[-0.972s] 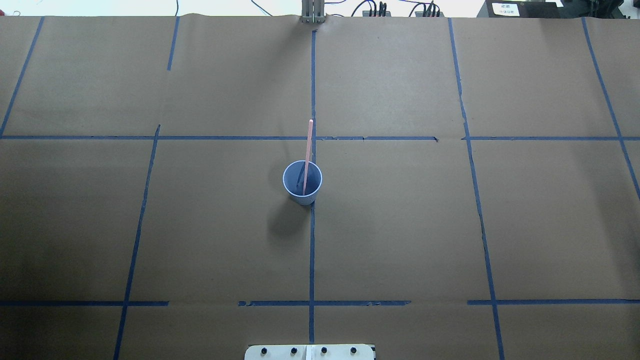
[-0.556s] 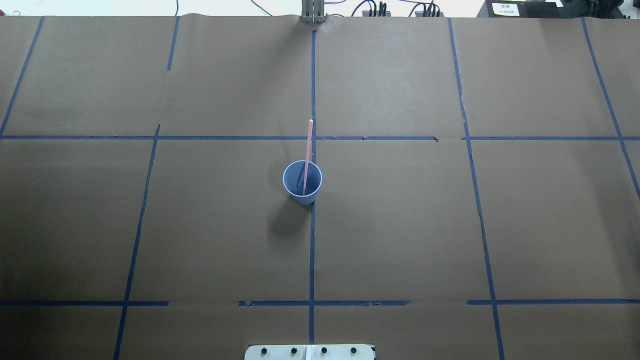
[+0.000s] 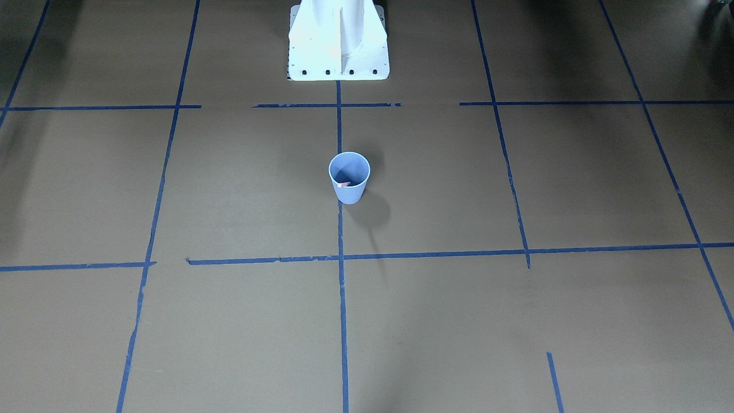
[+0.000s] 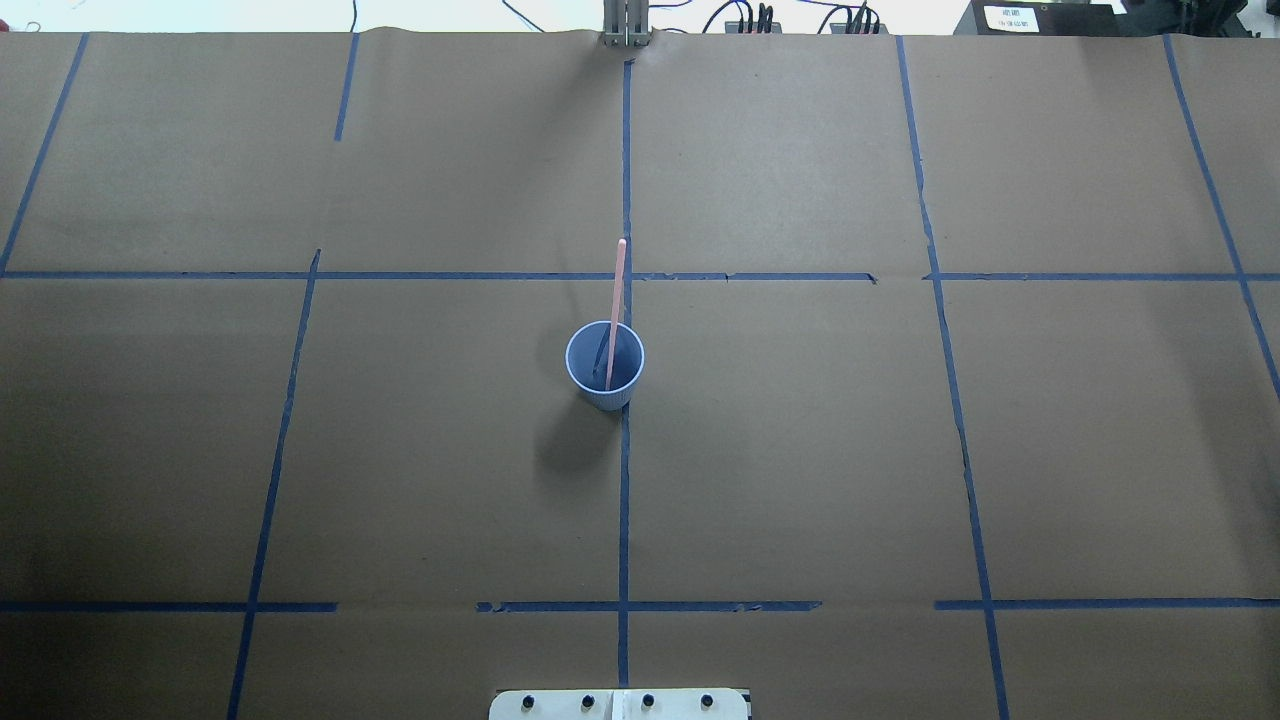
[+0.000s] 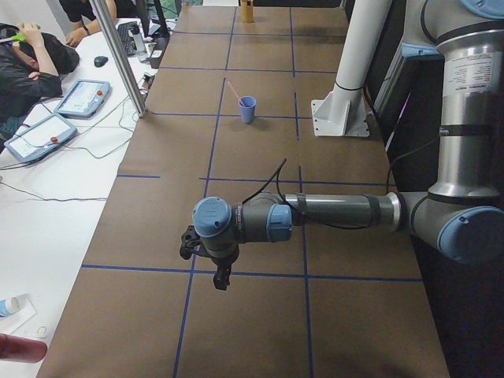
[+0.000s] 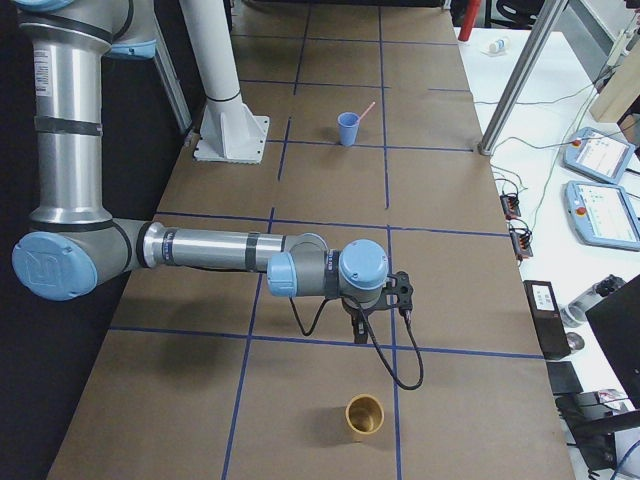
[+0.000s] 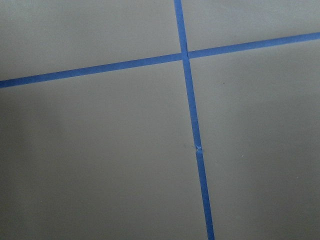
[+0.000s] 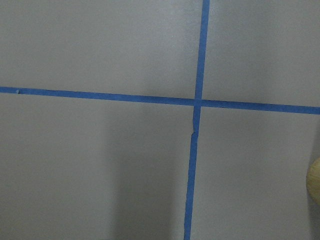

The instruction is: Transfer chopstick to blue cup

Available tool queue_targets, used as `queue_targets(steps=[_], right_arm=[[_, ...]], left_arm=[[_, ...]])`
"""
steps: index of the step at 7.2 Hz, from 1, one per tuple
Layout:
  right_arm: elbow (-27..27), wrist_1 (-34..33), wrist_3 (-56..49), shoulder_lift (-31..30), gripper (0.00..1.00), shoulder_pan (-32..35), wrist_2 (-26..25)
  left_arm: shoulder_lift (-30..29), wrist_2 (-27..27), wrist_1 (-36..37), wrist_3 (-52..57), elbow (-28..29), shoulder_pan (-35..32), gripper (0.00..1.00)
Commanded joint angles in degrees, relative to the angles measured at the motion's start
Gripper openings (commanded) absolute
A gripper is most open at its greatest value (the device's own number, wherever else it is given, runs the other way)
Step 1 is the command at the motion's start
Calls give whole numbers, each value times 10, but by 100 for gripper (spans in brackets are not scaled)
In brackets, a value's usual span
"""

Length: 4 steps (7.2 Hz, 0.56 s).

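The blue cup stands upright at the table's middle, on the centre tape line. It also shows in the front view and in both side views. A thin pink chopstick stands in it and leans on the far rim. Only its tip shows in the front view. My left gripper hangs over the table's left end, far from the cup. My right gripper hangs over the right end. I cannot tell whether either is open or shut.
A tan cup stands near the right end of the table, close to my right gripper; its edge shows in the right wrist view. The white robot base stands at the table's near edge. Operators' desks line the table's far side.
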Motion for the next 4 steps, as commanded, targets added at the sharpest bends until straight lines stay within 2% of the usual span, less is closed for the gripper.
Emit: queue_targets(steps=[1, 3, 4], right_arm=[[0, -3, 0, 0, 100, 0, -1], [-1, -5, 1, 1, 100, 0, -16], [-2, -5, 0, 0, 100, 1, -41]], left_arm=[[0, 1, 0, -1, -2, 0, 100], [0, 2, 0, -1, -1, 0, 100], [0, 2, 0, -1, -2, 0, 100]])
